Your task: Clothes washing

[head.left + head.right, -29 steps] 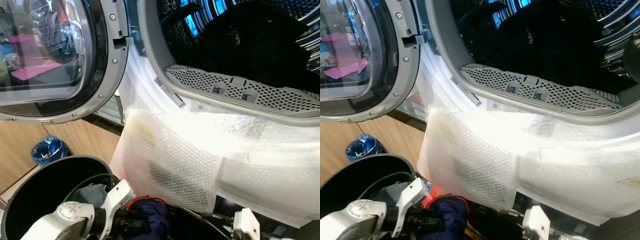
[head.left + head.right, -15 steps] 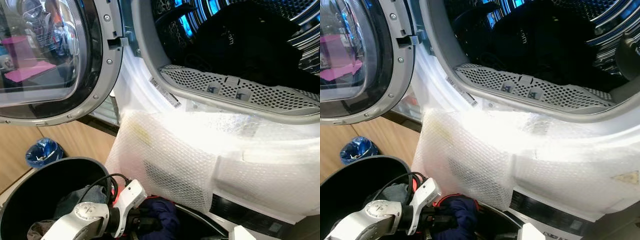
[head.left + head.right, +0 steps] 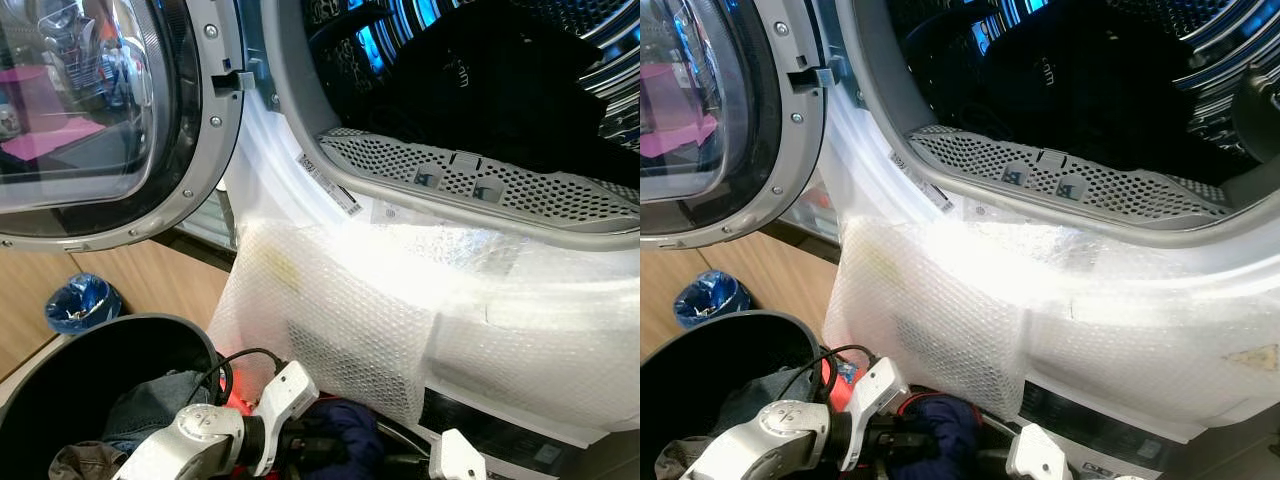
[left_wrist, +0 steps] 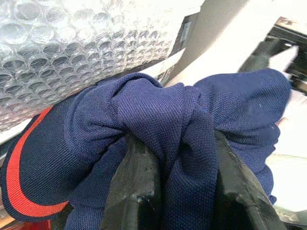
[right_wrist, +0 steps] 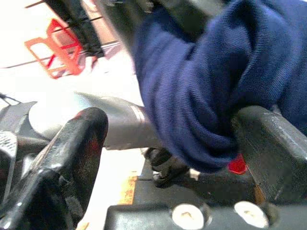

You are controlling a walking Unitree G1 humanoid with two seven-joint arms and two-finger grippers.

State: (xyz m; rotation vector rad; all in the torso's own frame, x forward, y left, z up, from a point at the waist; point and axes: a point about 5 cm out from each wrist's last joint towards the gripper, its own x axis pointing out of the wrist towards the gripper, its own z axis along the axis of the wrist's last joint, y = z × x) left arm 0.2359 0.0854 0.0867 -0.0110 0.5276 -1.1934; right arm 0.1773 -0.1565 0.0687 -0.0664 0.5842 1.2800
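Loading is under way: I am holding the navy garment (image 4: 158, 129) clenched in the left gripper (image 4: 177, 191) fingers low beside the black basket (image 3: 60, 370), right gripper (image 5: 158, 158) fingers spread around it, and judging the next move a lift into the drum (image 3: 500, 90).

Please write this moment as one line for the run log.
phase: lifting laundry | left gripper: shut on navy garment | right gripper: open, beside garment | basket: clothes remain | washer door: open
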